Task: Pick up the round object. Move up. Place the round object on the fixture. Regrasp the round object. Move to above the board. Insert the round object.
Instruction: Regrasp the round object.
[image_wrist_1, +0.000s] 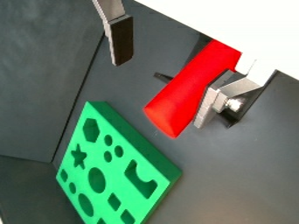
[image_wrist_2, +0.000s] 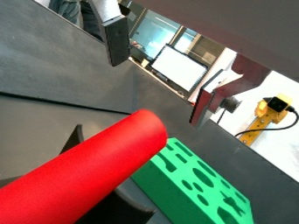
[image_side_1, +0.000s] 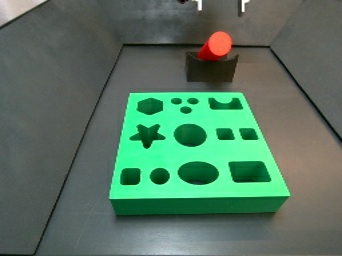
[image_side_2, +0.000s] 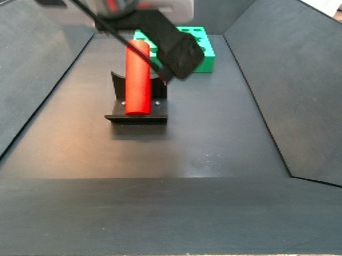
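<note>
The round object (image_side_1: 215, 44) already rests in the notch of the fixture (image_side_1: 211, 68) beyond the board (image_side_1: 195, 152), and the gripper (image_wrist_1: 176, 61) hangs above the fixture, fingers spread wide and empty, so regrasping, moving and inserting remain.

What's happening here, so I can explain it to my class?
A Franka arm is working a peg-in-board task. The red round object rests on the dark fixture, beyond the green board. The gripper hangs open above the peg, its fingers apart on either side and not touching it. The board's holes all look empty, so insertion is not yet done.
</note>
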